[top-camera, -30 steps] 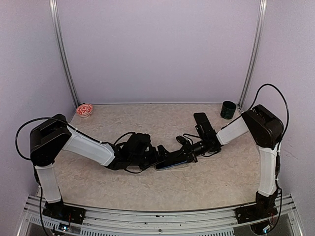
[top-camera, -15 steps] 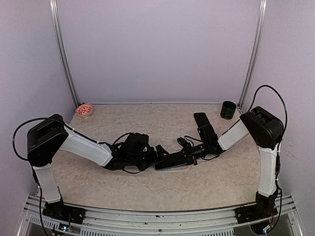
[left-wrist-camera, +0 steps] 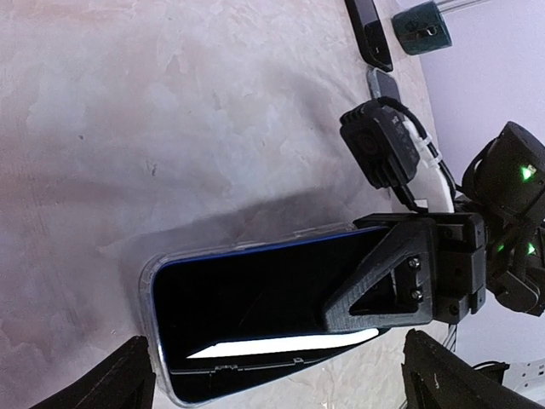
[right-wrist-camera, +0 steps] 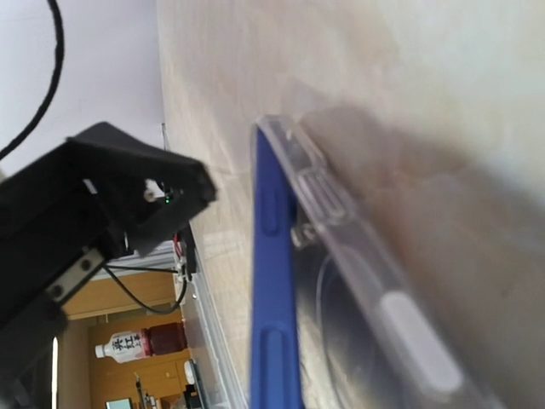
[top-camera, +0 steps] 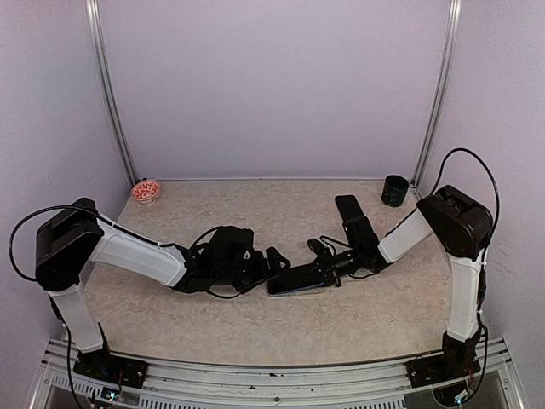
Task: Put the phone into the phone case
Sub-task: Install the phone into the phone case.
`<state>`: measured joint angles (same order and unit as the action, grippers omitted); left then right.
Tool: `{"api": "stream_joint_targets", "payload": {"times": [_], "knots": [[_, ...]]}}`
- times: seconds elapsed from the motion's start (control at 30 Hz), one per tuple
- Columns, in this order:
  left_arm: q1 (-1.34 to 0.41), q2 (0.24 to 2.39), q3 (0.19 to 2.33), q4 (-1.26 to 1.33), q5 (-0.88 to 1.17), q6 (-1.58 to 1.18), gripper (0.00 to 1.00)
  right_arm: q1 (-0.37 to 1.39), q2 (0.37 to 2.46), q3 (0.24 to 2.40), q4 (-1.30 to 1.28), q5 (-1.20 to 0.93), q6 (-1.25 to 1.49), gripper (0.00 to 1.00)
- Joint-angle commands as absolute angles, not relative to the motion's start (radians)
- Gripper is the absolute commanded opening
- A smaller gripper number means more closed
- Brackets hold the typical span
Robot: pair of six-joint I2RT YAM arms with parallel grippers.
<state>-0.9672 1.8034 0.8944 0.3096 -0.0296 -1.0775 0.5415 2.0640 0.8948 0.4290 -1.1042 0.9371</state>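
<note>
Phone: the dark-screened, blue-edged phone (left-wrist-camera: 255, 298) lies tilted, its right end raised, near the middle of the desk (top-camera: 255, 213), screen up, between the two arms.
Phone case: the clear case (left-wrist-camera: 150, 285) is under the phone, its rim showing around the left end and far long side. On the right wrist camera the blue edge stands proud of the clear wall.
Right claw: the right claw (left-wrist-camera: 358, 298) is clenched on the right end of the phone.
Left claw: the left claw (top-camera: 274, 261) is spread wide and released, at the phone's left end. Its fingers (left-wrist-camera: 115, 383) are clear of the phone.
Further off: a second dark phone (top-camera: 352, 213) lies behind the right arm, with a dark green cup (top-camera: 394, 190) in the far right corner and a small red bowl (top-camera: 146, 190) in the far left.
</note>
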Motion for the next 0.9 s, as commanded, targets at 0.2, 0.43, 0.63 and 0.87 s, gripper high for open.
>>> {"api": "stream_joint_targets", "payload": {"times": [0.2,0.43,0.63,0.87], "knots": [[-0.953,1.828,0.868,0.287,-0.041,-1.08,0.99,0.561,2.02,0.861,0.483,-1.115,1.014,0.0],[-0.944,1.843,0.864,0.311,-0.018,-1.087,0.99,0.561,1.994,0.845,0.534,-1.138,1.045,0.0],[-0.944,1.851,0.836,0.374,0.022,-1.106,0.99,0.561,1.975,0.846,0.57,-1.146,1.066,0.0],[-0.937,1.855,0.782,0.526,0.087,-1.132,0.99,0.561,1.958,0.839,0.602,-1.154,1.076,0.0]]}}
